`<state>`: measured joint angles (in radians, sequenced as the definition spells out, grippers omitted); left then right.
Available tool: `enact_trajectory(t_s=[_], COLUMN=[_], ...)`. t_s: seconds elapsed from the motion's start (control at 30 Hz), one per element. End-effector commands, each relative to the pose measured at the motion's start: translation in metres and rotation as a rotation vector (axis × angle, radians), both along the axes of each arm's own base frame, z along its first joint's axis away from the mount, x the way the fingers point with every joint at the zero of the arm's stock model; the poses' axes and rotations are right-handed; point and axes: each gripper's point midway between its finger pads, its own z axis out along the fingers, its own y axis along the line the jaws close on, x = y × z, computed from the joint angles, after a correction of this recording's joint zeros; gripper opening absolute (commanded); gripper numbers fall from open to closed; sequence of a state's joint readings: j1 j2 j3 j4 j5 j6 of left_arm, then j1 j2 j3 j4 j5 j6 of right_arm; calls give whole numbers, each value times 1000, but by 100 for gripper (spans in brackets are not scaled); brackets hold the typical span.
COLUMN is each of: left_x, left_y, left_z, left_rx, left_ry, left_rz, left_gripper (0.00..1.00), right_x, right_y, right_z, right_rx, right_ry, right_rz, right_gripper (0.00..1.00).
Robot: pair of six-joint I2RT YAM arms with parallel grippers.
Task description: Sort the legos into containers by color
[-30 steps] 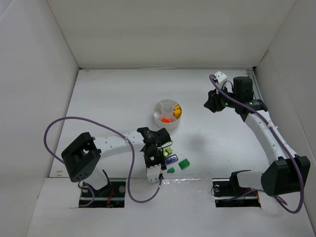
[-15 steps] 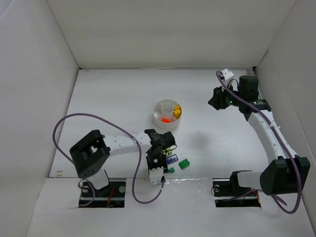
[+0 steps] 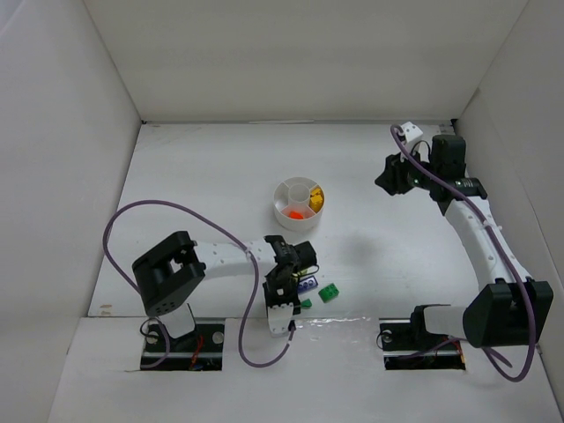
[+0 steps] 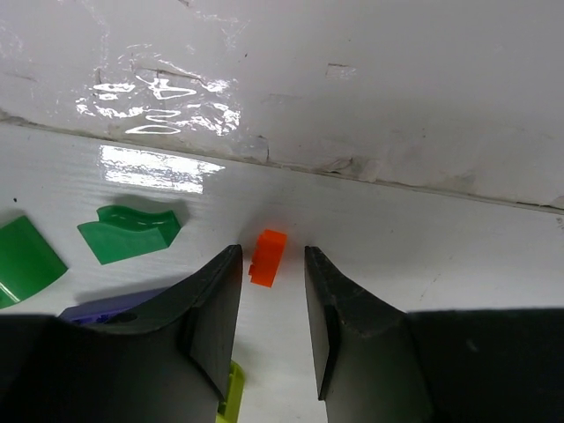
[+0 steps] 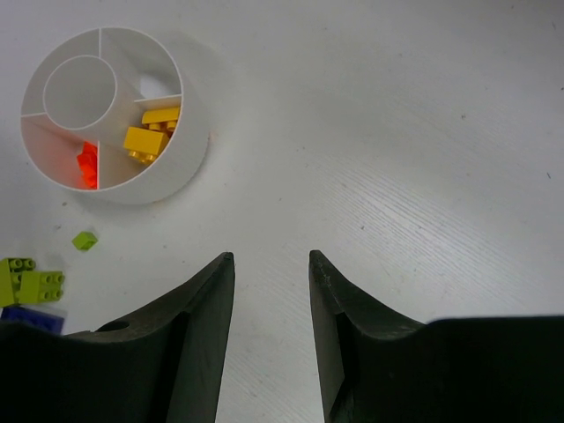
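Note:
A tiny orange lego (image 4: pixel 267 256) lies on the table just at the tips of my left gripper (image 4: pixel 271 256). Its jaws stand open on either side of the brick, with a small gap on both sides. Beside it lie two green pieces (image 4: pixel 130 232), a purple brick (image 4: pixel 106 307) and a lime one (image 4: pixel 231 392). The round white dish (image 3: pixel 278 196) has yellow bricks (image 5: pixel 150 132) in one wedge and orange ones (image 5: pixel 86 166) in another. My right gripper (image 5: pixel 271 257) hangs open and empty high over the table, to the right of the dish (image 5: pixel 189 167).
A green brick (image 3: pixel 329 293) and a purple brick (image 3: pixel 307 284) lie right of the left gripper (image 3: pixel 282 310). A glossy strip marks the table's near edge (image 4: pixel 159 97) just beyond the orange brick. White walls enclose the table. The right gripper (image 3: pixel 385 182) is near the right wall.
My left arm has folded in and its gripper has shifted slightly towards the near edge, with the jaws narrowing a little. The right arm has swung a bit further right and back.

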<state>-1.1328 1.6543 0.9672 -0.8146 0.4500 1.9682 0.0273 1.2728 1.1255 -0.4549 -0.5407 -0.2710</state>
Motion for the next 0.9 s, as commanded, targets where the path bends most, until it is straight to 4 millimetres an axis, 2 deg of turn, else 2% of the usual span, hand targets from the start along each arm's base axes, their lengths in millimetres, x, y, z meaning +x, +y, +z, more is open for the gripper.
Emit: enact_trajectory(t_s=[0.0,0.13,0.53,0.67,0.77,0.87], left_x=[-5,-5,-8,-12,-12,-16], left_y=[-7,-8,-10,-23,-46,-62], left_z=[3,-1,-3,4,21,38], left_rx=[-67,-50,-43,-89,-139,-182], left_ry=[1,1,9,41,88,152], left_rz=[-226,-236,-187,-81,53,203], left_gripper=[31,29,14,9,6,5], right_x=[6,6,5,4,3,2], right_y=[2,2,4,5,6,5], right_z=[13,13,3,3,-3,0], right_rx=[22,22,20,26,34,34], right_ry=[-62,-62,-39,-39,-25,-34], right_rz=[13,13,24,33,28,29], right_gripper=[45,45,45,45,45,45])
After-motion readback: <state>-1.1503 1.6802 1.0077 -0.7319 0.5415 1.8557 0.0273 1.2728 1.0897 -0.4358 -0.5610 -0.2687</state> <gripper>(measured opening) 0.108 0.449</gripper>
